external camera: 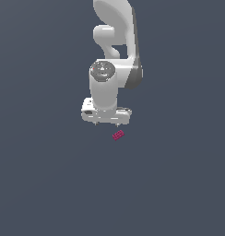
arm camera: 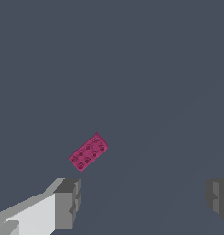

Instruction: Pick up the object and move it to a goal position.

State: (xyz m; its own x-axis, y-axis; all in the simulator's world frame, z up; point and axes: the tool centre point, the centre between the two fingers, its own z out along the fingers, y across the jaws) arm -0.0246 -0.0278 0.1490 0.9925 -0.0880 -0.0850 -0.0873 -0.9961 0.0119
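On the grey floor, a studded magenta block (arm camera: pixel 88 152) lies askew.

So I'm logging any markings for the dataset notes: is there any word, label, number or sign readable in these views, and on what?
None readable. The pink studded block shows only studs, the white claw is unmarked, the marks on the arm's round cap are too small to read, and the grey floor is plain.

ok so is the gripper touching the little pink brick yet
Apart. The wrist view shows bare floor between the pink brick and both fingertips of the open gripper.
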